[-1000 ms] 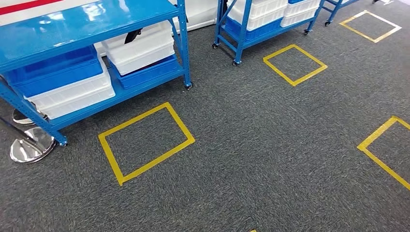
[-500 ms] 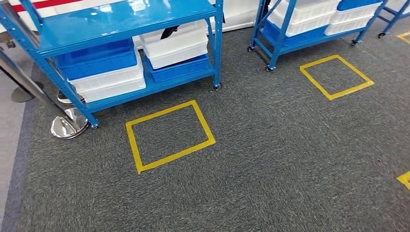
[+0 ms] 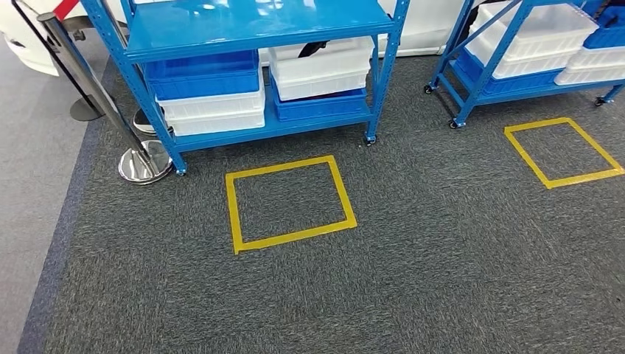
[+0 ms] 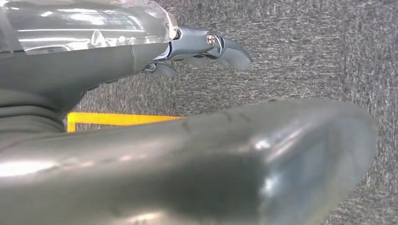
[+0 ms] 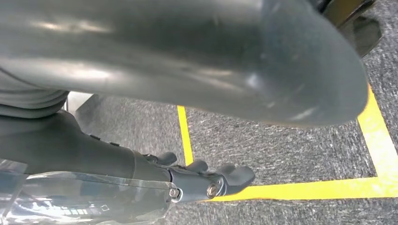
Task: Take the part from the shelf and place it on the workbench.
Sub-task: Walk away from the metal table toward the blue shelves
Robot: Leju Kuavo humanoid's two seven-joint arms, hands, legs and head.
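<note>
Ahead: blue shelf (image 3: 258,22) | stacked bins (image 3: 210,92) | chrome post base (image 3: 144,164) beside shelf

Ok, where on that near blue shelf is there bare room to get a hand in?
The near blue shelf has a bare top deck. Its lower deck is crowded: stacked blue crate and white bins leave a gap below the deck above. Open carpet lies inside the yellow tape square.

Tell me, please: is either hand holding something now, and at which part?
Nothing is held. The left hand and the right hand both hang over the carpet with nothing in their fingers.
</note>
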